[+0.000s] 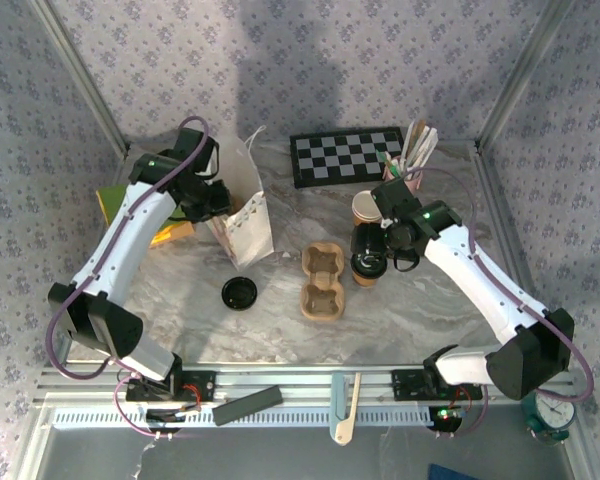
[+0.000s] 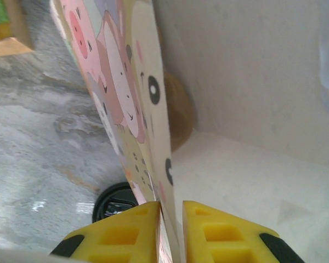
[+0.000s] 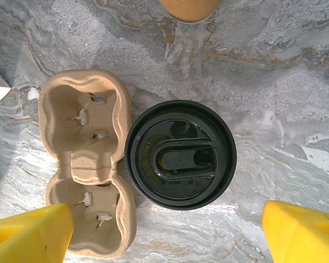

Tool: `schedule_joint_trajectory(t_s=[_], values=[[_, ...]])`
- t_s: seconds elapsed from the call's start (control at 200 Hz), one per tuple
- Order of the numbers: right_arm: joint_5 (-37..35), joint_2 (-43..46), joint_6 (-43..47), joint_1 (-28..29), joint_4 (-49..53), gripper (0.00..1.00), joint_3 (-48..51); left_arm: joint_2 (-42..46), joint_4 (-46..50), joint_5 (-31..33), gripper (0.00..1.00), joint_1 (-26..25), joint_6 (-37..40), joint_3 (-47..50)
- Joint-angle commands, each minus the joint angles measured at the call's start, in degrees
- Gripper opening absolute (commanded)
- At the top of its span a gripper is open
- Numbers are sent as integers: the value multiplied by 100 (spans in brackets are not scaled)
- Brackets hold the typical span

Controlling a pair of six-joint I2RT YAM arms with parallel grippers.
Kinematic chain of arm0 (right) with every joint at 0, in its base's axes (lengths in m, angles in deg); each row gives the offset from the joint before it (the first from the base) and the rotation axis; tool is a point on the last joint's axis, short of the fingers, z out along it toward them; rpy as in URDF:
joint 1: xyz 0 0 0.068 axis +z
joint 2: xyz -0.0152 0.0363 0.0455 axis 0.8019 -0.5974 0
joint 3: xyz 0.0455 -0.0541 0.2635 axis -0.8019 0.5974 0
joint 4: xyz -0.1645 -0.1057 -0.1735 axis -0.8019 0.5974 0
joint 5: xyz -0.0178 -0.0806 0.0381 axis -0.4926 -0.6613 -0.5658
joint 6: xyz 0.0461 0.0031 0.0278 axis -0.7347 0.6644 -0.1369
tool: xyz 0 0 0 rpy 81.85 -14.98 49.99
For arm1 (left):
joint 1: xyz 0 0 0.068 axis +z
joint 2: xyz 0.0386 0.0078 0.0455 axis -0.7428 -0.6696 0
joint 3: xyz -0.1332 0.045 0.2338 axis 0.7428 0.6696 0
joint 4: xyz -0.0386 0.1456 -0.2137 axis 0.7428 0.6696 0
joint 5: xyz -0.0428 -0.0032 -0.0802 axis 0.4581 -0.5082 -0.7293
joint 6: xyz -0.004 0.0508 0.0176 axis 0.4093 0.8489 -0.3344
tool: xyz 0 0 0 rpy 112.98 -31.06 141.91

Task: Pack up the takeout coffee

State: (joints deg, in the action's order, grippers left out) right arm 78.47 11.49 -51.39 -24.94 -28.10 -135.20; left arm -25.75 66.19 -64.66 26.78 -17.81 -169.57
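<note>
Yellow fingers (image 2: 134, 233) of the left gripper (image 2: 171, 211) were clamped onto the wall of the cartoon-pig paper bag (image 2: 126, 82)! Over on the marble table (image 3: 274, 82), the right gripper (image 3: 164, 227) hung spread wide above the takeout coffee (image 3: 180, 161). The cup stood upright, black lid on, just beside the pulp tray (image 3: 85, 164), ungripped.
</note>
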Motion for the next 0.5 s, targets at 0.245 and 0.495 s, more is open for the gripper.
schedule_joint_trajectory(t_s=[0.245, 0.495], values=[[13, 240, -73, -40, 64, 91, 176, 263, -427, -543, 18, -643, -715, 16], [83, 247, -1, -76, 31, 91, 229, 453, -448, -428, 18, -1011, -1157, 135]])
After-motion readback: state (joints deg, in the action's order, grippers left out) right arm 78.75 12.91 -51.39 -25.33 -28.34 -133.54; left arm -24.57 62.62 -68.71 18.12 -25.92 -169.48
